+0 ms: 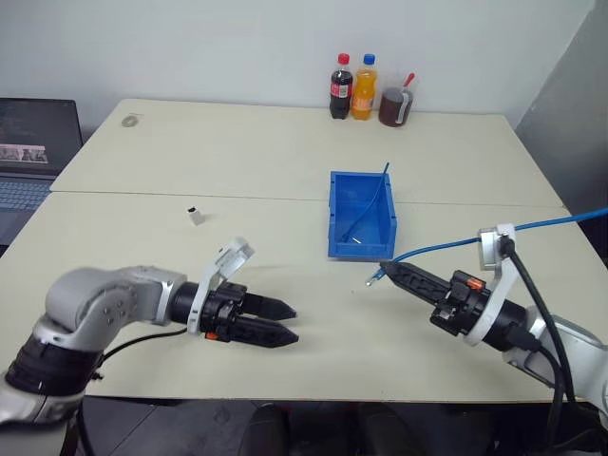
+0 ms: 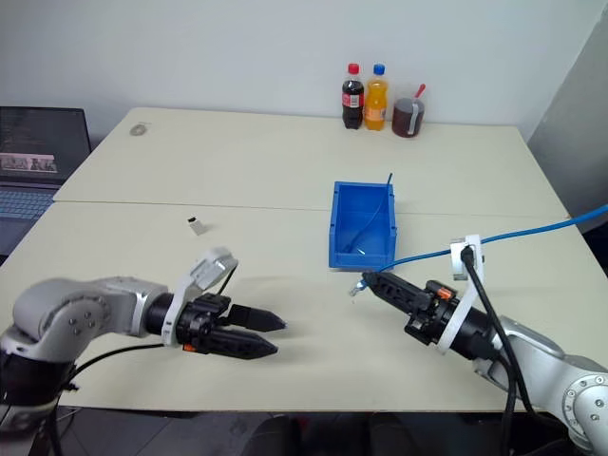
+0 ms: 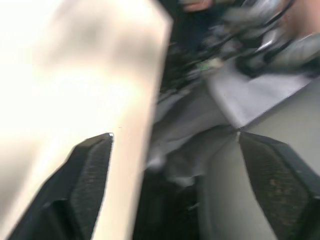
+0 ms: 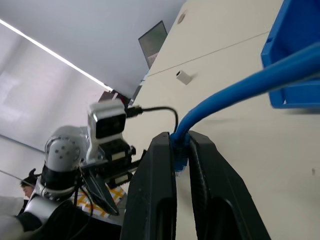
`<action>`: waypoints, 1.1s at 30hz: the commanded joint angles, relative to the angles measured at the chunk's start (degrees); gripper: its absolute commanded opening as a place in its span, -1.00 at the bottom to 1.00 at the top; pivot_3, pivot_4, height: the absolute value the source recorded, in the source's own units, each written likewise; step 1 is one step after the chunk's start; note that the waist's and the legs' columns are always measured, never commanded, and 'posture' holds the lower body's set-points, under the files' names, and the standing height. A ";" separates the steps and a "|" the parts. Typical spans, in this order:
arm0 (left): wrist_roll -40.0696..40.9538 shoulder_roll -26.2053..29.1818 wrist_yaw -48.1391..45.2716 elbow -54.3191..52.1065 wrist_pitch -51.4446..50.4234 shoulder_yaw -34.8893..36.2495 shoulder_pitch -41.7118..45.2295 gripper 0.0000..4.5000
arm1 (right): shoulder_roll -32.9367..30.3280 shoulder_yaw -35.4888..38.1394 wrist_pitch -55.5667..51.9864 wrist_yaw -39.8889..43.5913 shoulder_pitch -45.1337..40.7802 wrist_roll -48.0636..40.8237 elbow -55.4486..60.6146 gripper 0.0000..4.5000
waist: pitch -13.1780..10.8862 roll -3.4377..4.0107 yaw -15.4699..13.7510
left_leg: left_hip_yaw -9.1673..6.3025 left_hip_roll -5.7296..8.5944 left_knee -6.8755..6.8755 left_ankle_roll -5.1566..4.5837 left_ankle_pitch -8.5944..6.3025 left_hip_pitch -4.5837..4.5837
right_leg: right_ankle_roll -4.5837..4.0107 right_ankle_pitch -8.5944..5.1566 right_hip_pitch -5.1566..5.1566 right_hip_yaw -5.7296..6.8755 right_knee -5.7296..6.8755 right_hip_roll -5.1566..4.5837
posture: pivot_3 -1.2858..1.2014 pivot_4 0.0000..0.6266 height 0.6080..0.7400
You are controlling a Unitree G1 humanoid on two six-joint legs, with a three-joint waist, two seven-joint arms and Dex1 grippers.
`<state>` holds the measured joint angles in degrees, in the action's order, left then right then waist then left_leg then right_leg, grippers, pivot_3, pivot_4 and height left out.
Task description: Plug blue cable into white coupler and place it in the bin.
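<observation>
Right gripper (image 1: pixel 385 269) lower right, fingers clamped on thin bright-blue cable (image 1: pixel 446 245); left gripper (image 1: pixel 290 323) lower left, fingers spread, empty; tiny white boxy coupler (image 1: pixel 196 217) alone on beige surface (image 1: pixel 237 161).

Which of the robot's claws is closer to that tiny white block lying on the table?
The left claw. It hovers open a little way in front of the white coupler. The right claw is far across the table near the bin, shut on the blue cable.
</observation>
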<state>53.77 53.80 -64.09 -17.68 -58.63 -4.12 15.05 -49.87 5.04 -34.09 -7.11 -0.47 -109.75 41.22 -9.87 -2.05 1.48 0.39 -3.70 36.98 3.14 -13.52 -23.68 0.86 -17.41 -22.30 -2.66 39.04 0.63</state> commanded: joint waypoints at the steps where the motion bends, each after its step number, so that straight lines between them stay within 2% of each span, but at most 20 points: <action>1: -10.80 -6.80 17.68 -6.25 12.15 10.48 -7.34 0.98 | -1.54 3.31 -1.92 3.74 -2.00 -0.82 -1.04 -0.95 | -0.01 0.02 -0.05 | 0.01 0.01 0.00 0.00 0.00 -0.01 | 0.00 0.00 0.00 -0.01 0.00 -0.05 | 0.03 -0.52 1.00; 4: -25.82 -15.77 36.66 -8.17 22.20 13.07 -11.59 0.98 | -1.07 2.14 -3.12 4.90 -4.65 0.72 -2.49 -0.95 | -0.01 -0.02 -0.27 | -0.08 0.01 0.08 0.00 0.00 -0.07 | 0.04 0.02 0.01 0.08 0.02 -0.27 | 0.03 -0.52 1.00; 5: -29.36 -19.76 43.81 -8.29 22.79 13.51 -12.54 0.98 | -0.61 1.43 -3.46 5.06 -5.85 1.46 -3.30 -0.95 | 0.00 0.01 -0.32 | -0.11 0.04 0.10 -0.01 0.01 -0.09 | 0.10 0.05 0.02 0.11 0.00 -0.24 | 0.03 -0.52 1.00; 7: -35.29 -24.85 52.26 -7.94 23.84 12.52 -13.71 0.98 | 0.31 0.49 -4.05 5.03 -7.62 2.62 -4.61 -0.95 | 0.04 0.02 -0.54 | -0.06 0.08 0.12 -0.02 0.01 -0.05 | 0.16 0.09 0.07 0.05 0.01 -0.24 | 0.03 -0.52 1.00; 9: -40.66 -29.04 57.80 -6.27 25.36 9.34 -13.72 0.98 | 0.89 -0.02 -4.66 5.16 -9.14 3.42 -5.71 -0.95 | 0.08 -0.07 -0.57 | -0.06 0.11 0.13 -0.04 0.02 -0.09 | 0.21 0.12 0.06 0.06 -0.01 -0.17 | 0.03 -0.52 1.00; 13: -48.38 -35.01 65.02 3.73 31.31 6.17 -7.67 0.98 | 0.98 0.14 -6.19 5.47 -11.38 4.11 -7.57 -0.95 | 0.09 -0.05 -1.55 | 0.03 0.19 0.19 -0.06 0.04 -0.11 | 0.30 0.18 0.06 -0.01 0.00 -0.19 | 0.03 -0.52 1.00; 17: -48.94 -42.34 73.00 17.12 35.39 10.49 1.34 0.98 | 0.78 0.80 -7.44 5.29 -12.42 5.04 -9.11 -0.95 | 0.12 -0.11 -1.78 | 0.21 0.21 0.25 -0.17 0.11 -0.18 | 0.34 0.24 0.07 0.11 0.02 -0.15 | 0.03 -0.52 1.00; 19: -49.72 -43.95 74.04 23.45 38.64 10.78 5.64 0.98 | 0.71 1.16 -7.86 5.04 -12.39 5.40 -9.31 -0.95 | 0.12 -0.12 -1.70 | 0.26 0.22 0.26 -0.19 0.12 -0.19 | 0.36 0.26 0.07 0.10 0.00 -0.14 | 0.03 -0.52 1.00; 27: -49.56 -46.35 79.04 42.56 46.42 15.19 17.15 0.98 | 0.59 2.78 -8.46 3.09 -11.25 6.51 -8.75 -0.95 | 0.13 -0.12 -1.42 | 0.29 0.35 0.22 -0.18 0.11 -0.26 | 0.36 0.28 0.04 0.12 -0.03 -0.03 | 0.03 -0.52 1.00; 33: -49.18 -46.97 81.86 48.34 49.20 17.73 20.97 0.98 | 0.63 4.32 -8.29 1.95 -9.18 6.15 -7.29 -0.95 | 0.13 -0.12 -1.36 | 0.25 0.30 0.23 -0.17 0.12 -0.22 | 0.31 0.34 0.05 0.19 0.02 0.06 | 0.03 -0.52 1.00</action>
<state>4.70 7.13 16.88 29.74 -10.73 13.15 34.78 -48.91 6.79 -42.97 -4.95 -9.90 -102.98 31.53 -9.74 -2.17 0.12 0.69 -3.41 37.21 2.97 -13.40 -23.88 1.19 -17.05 -22.25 -2.49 39.06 0.69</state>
